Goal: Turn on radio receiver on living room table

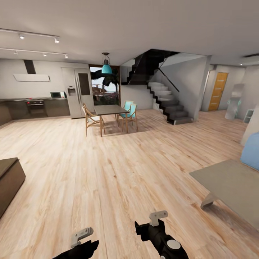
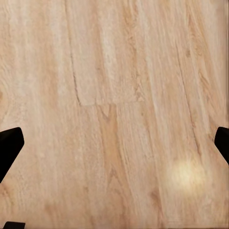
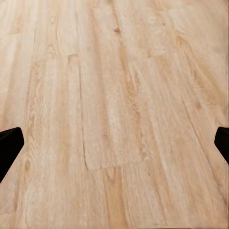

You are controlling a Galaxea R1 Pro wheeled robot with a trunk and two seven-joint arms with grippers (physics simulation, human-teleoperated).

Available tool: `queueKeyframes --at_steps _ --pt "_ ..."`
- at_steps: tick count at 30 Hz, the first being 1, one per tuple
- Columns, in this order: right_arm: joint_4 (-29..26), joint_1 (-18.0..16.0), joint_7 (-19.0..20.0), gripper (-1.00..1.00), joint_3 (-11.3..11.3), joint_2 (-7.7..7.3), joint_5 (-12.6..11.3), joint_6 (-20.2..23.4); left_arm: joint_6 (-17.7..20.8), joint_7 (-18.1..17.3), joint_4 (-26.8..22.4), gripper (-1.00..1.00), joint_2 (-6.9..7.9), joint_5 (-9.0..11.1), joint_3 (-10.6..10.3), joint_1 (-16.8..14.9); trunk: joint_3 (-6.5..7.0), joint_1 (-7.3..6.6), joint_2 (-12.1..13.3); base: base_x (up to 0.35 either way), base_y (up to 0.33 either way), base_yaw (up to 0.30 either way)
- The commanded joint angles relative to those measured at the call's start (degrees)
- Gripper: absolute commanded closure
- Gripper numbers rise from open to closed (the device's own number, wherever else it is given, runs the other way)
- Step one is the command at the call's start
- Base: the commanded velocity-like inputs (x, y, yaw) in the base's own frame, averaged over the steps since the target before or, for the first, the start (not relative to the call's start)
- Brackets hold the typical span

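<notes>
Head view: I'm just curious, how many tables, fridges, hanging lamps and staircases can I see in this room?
Tables: 2, the dark dining table and the low grey table
Fridges: 1, the silver fridge
Hanging lamps: 1, the teal lamp
Staircases: 1, the dark staircase
Total: 5

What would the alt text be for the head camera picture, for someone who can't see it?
An open-plan home with a light wood plank floor, seen from the robot's head; its two dark arms show at the bottom edge. A low grey table stands at the right, near a light-blue sofa. Farther back are a dining table, a kitchen and a staircase.
</notes>
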Motion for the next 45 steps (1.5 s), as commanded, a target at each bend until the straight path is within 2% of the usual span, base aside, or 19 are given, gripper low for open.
queueKeyframes --at_steps 1,45 --pt "0.0 0.0 0.0 -1.00 0.0 0.00 0.0 0.0 0.0 0.0 0.0 -1.00 0.00 0.0 0.0 0.0 0.05 0.00 0.0 0.000 0.000 -0.285" --pt "0.0 0.0 0.0 -1.00 0.2 0.00 -0.3 0.1 0.0 0.0 0.0 -1.00 0.00 0.0 0.0 0.0 2.58 0.00 0.0 0.000 0.000 -0.278"
